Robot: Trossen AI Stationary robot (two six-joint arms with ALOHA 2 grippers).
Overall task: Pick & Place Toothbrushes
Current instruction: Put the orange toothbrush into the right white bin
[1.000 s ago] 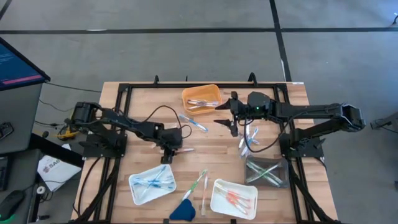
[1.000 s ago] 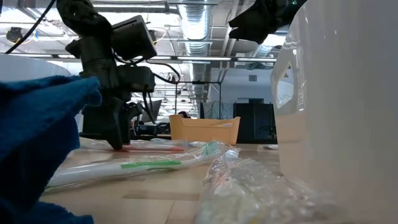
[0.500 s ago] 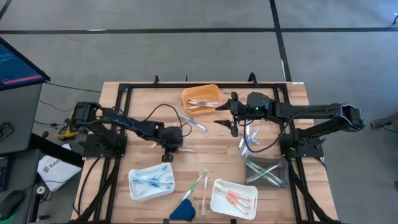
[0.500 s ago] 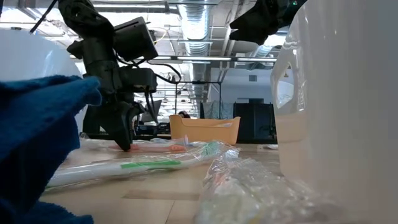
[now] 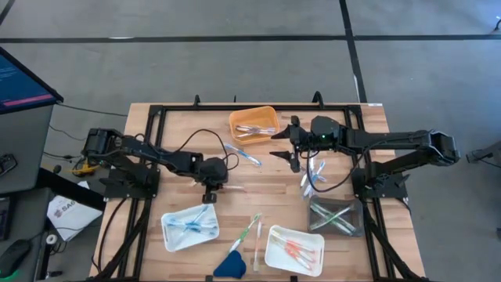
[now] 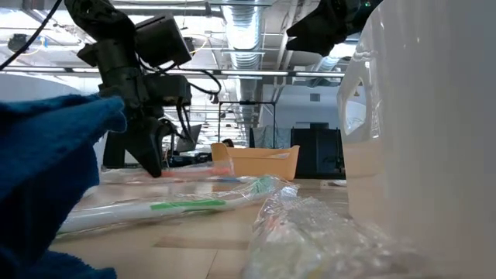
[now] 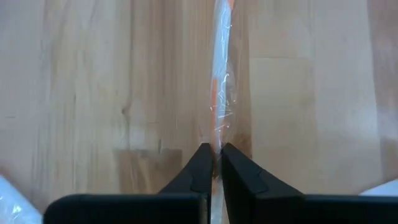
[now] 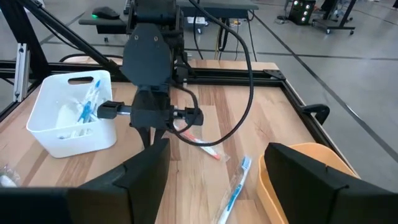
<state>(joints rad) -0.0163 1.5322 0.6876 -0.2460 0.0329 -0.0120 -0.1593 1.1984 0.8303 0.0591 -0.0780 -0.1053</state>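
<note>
Your left gripper had its jaws clamped on a wrapped orange toothbrush at mid-desk.

It gripped one end, the rest reaching out over the wooden desk, slightly raised in the low view. Your right gripper waited with jaws spread wide beside the orange bin at the far side. A white tray of blue toothbrushes sat near the left gripper.

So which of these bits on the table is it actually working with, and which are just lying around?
In the job:
- wrapped orange toothbrush, pinched by the left gripper
- loose toothbrushes
- sorting trays, e.g. orange tray
- right gripper, open, waiting

Lying about:
- blue cloth
- monitor
</note>
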